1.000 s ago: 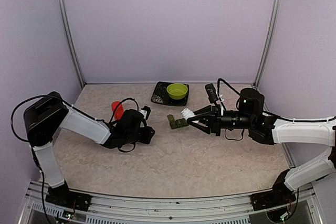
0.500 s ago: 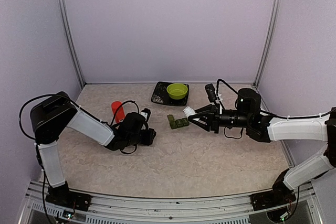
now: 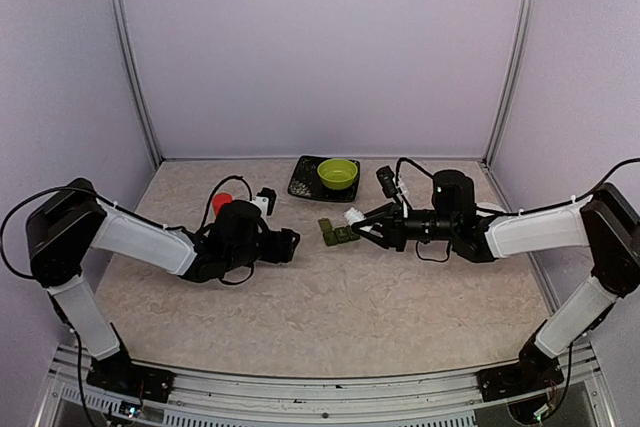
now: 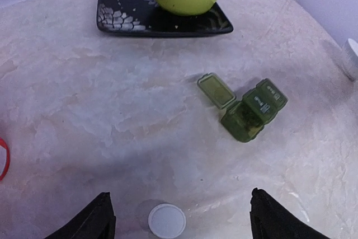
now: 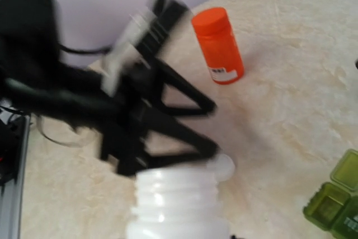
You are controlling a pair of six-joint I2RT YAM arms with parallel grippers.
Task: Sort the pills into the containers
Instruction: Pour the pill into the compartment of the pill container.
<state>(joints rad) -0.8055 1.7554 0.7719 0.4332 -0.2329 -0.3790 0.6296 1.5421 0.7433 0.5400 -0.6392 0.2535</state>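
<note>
A marbled beige tabletop (image 3: pixel 330 317) fills the floor of a booth with smooth pale lilac walls (image 3: pixel 320 47). Its widest open stretch is the near half, between the grippers and the near rail. A glossy black square tray (image 3: pixel 303 180) sits close to the far edge and carries a rounded lime-green bowl (image 3: pixel 338 173).

An orange plastic pill bottle (image 5: pixel 218 45) with a matching cap stands upright at left, partly hidden behind the left arm in the top view. The left gripper (image 3: pixel 285 245) hangs low over the table with its fingers spread wide and holds nothing. A small white round cap (image 4: pixel 166 220) lies flat between them.

The right gripper (image 3: pixel 362 225) reaches in from the right, clamped on a ribbed white plastic bottle (image 3: pixel 354 215) whose neck is uncapped.

The translucent dark green containers (image 4: pixel 251 110), three boxes joined in a row, lie mid-table, near of the tray and between the two grippers. They are lower than the white bottle. The lid of one end box lies swung open on the table.
</note>
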